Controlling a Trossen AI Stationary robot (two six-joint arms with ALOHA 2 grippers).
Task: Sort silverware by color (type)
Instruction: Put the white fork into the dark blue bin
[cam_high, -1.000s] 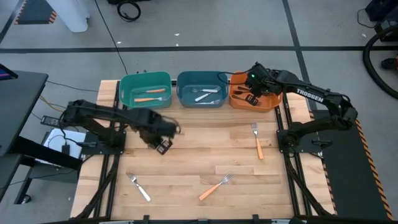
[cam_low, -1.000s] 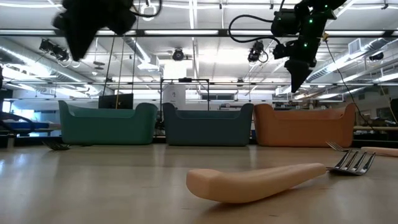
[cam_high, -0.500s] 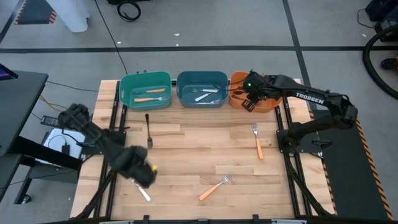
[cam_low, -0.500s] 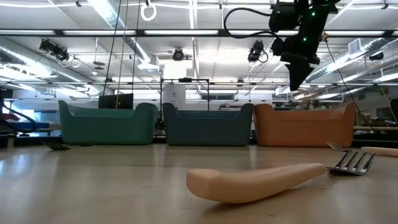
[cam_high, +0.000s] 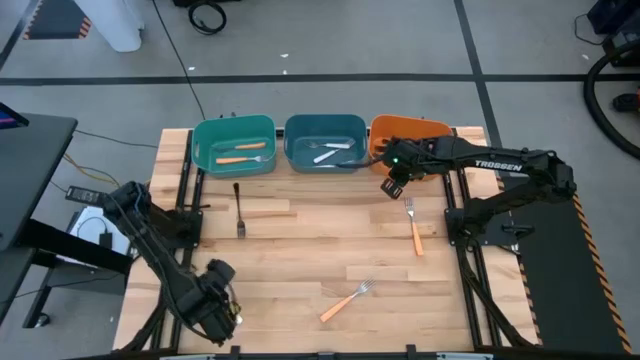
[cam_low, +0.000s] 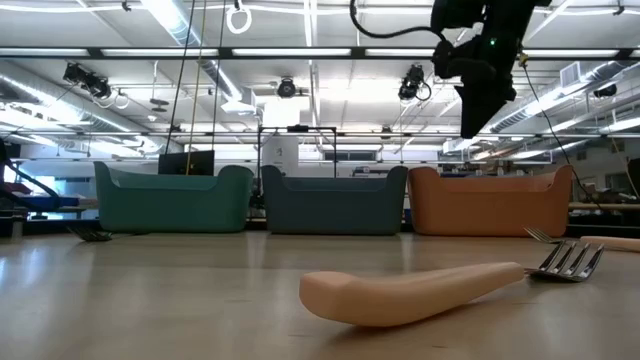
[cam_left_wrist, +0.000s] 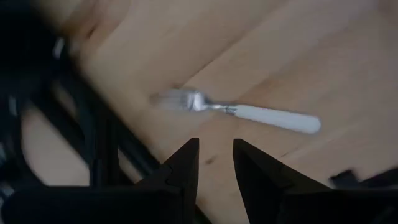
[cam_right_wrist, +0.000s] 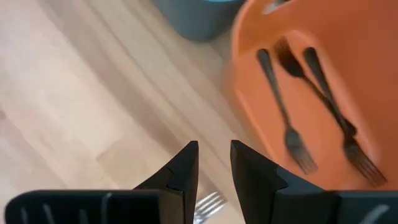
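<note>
My left gripper hovers open near the table's near-left corner, over a silver fork that lies flat on the wood just ahead of its fingertips. My right gripper is open and empty above the table, beside the near-left corner of the orange bin. The right wrist view shows black forks lying in that bin. A black fork and two orange-handled forks lie on the table.
Three bins stand in a row along the far edge: a green bin with an orange-handled fork, a blue bin with silver forks, and the orange one. In the low view an orange handle lies close in front.
My left gripper has swung from the table's left middle toward the near edge and now hangs over the silver fork. My right gripper has drawn back from above the orange bin toward the near-left, off the bin and over the wood.
</note>
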